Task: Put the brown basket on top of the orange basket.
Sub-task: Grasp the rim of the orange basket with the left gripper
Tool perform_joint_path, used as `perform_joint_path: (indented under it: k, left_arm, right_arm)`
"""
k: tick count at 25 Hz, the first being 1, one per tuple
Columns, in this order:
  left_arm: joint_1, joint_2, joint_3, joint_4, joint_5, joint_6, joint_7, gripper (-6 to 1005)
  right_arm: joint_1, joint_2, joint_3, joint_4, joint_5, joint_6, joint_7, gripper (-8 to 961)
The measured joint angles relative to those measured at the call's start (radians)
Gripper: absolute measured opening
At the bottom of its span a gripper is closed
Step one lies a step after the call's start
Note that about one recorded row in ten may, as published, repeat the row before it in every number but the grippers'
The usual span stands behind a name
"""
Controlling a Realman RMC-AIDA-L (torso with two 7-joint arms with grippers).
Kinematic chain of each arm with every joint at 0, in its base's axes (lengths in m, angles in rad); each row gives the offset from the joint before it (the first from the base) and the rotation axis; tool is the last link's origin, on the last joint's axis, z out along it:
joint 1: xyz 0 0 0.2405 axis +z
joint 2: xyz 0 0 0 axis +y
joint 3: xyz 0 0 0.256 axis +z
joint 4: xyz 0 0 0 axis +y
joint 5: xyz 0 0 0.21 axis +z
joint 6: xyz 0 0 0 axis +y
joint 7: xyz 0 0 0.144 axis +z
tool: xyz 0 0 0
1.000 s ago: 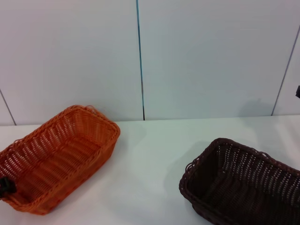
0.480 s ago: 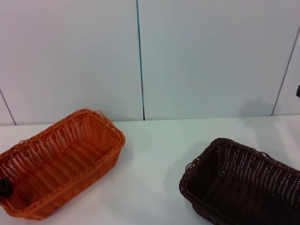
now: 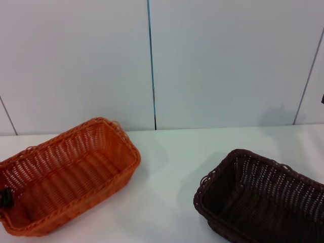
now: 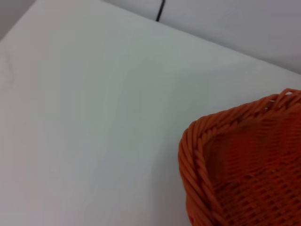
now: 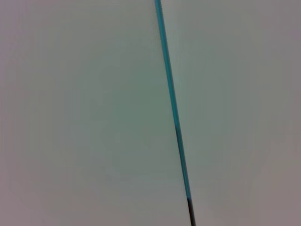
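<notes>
We have swung the bright orange rectangular wicker basket (image 3: pixel 68 174) toward the dark brown rectangular wicker basket (image 3: pixel 260 197), our left gripper (image 3: pixel 5 197) apparently clamped on its rim.

Even, bright light; soft shadows beside both baskets on the table (image 3: pixel 167 172); wrist views blurred.

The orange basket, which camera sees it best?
The head view: nearly the whole orange basket shows on the white table. The left wrist view catches only one corner of its braided rim. The right wrist view misses it.
</notes>
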Motion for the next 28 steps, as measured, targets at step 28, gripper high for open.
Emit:
perform_joint_path:
  k: [28]
  left_arm:
    - [0.008, 0.019, -0.055, 0.069, -0.007, 0.072, -0.019, 131]
  right_arm:
    - [0.009, 0.003, -0.007, -0.012, 0.004, -0.001, 0.0, 660]
